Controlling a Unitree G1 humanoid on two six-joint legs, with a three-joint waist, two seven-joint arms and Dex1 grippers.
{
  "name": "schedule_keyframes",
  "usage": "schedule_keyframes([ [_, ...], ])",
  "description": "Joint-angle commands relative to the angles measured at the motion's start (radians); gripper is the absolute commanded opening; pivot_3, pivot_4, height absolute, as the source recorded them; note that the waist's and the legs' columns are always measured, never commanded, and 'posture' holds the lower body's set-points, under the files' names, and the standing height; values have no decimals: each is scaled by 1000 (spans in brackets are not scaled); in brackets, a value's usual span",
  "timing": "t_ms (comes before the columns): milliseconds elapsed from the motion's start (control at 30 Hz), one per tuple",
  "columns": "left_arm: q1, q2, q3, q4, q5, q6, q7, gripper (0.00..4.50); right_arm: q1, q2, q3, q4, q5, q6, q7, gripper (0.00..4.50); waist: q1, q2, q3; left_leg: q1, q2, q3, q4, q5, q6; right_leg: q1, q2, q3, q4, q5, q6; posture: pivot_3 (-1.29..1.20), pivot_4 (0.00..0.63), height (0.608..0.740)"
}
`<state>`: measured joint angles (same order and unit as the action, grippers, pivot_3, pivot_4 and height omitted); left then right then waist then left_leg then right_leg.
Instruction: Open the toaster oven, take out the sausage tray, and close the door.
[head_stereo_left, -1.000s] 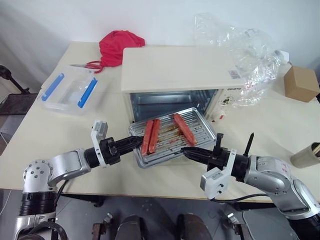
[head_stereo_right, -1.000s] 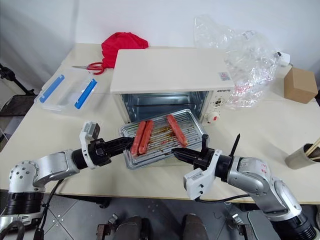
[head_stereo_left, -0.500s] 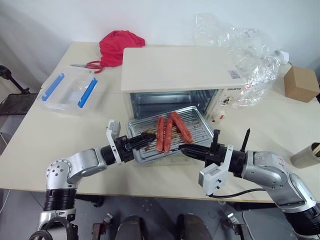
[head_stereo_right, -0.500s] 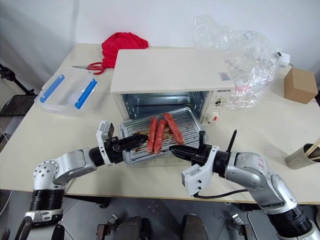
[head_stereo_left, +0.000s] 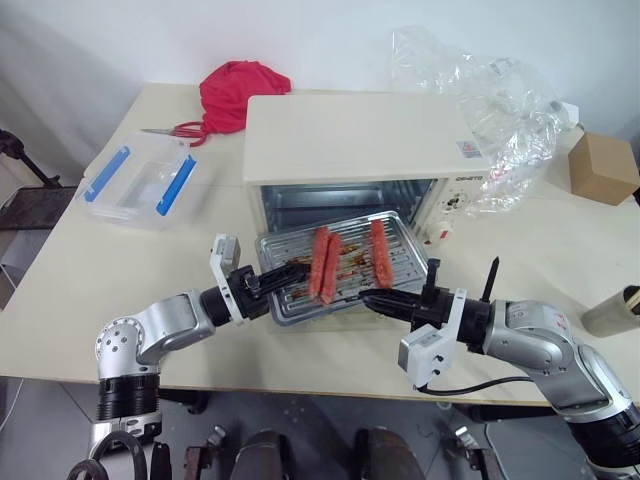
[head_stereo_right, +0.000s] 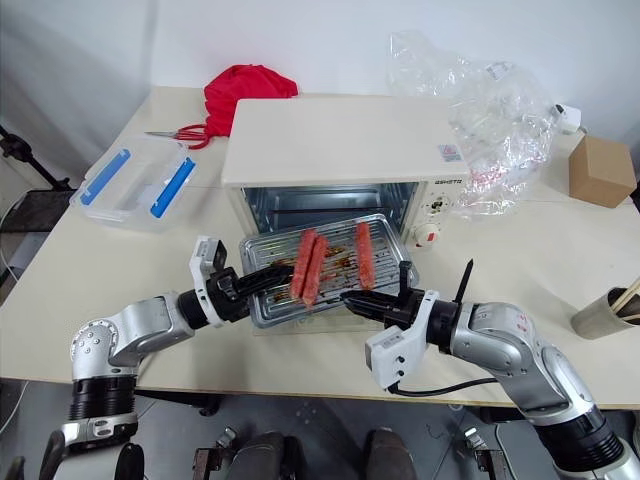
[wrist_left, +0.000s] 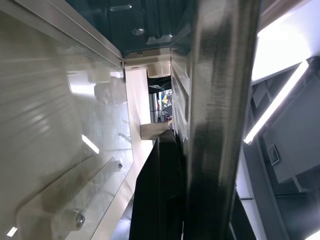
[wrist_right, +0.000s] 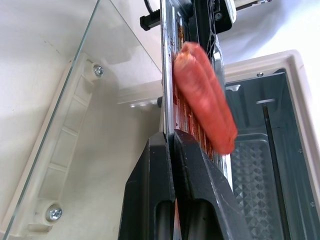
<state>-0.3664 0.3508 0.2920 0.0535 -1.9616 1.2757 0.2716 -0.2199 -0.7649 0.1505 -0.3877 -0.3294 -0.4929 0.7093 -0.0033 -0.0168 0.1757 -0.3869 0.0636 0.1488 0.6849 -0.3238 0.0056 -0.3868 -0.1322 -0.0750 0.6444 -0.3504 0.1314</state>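
Both the left gripper (head_stereo_left: 296, 271) and the right gripper (head_stereo_left: 372, 297) were clamped on opposite edges of the sausage tray (head_stereo_left: 400, 250), held before the open toaster oven (head_stereo_left: 350, 135).

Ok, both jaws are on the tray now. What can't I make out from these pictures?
- The door: in the head views the sausage tray covers it.
- Tray underside: hidden in the head views.
- Oven label and knob markings: too small.
- Cup contents: cut by the right edge.
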Motion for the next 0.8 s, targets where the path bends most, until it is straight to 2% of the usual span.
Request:
schedule_keyframes([
  [33, 19, -24, 28, -31, -11, -8, 15, 31, -6, -5, -16, -28, 70, 0, 7, 0, 0, 0, 0, 0, 0, 0, 0, 0, 0, 0, 0, 0, 0, 0, 0, 0, 150, 740],
  [67, 21, -28, 30, -33, -11, -7, 17, 31, -4, -3, -18, -29, 79, 10, 12, 0, 0, 0, 0, 0, 0, 0, 0, 0, 0, 0, 0, 0, 0, 0, 0, 0, 150, 740],
  [167, 34, -49, 46, -41, -11, -11, 30, 0, 0, -3, -26, -33, 111, 31, 28, 752, 0, 0, 0, 0, 0, 0, 0, 0, 0, 0, 0, 0, 0, 0, 0, 0, 150, 740],
  [333, 56, -76, 86, -43, -11, -17, 47, 0, 13, -22, -53, -28, 141, 22, 27, 2381, 1, 0, 0, 0, 0, -1, 0, 0, 0, 1, 0, 0, 0, 0, 0, 0, 150, 740],
  [467, 79, -66, 122, -28, -11, 8, 16, 0, 62, -32, -81, -73, 360, 121, 83, 3653, 1, 0, 0, 1, 0, -1, 0, 0, 0, 1, 0, -1, -1, 0, 0, 0, 150, 740],
  [533, 102, -43, 130, -27, -11, 36, -45, 0, 97, -65, -100, -117, 482, 200, 138, 3653, 1, 0, 0, 1, 0, -1, 0, 0, 0, 2, 0, -1, -1, 0, 0, 0, 150, 740],
  [633, 179, 53, 132, -12, -11, 97, -186, 0, 168, -105, -155, -177, 682, 353, 186, 3653, -2, 0, 0, 1, 0, -1, -1, 0, 0, 2, 0, -1, -1, 0, 0, 0, 150, 740],
  [800, 312, 224, 108, 15, -11, 162, -418, 0, 239, -90, -263, -115, 787, 409, 204, 3653, 0, 0, 0, 2, 1, -1, -1, 0, 0, 1, 0, -1, -3, -2, -3, 0, 150, 740],
])
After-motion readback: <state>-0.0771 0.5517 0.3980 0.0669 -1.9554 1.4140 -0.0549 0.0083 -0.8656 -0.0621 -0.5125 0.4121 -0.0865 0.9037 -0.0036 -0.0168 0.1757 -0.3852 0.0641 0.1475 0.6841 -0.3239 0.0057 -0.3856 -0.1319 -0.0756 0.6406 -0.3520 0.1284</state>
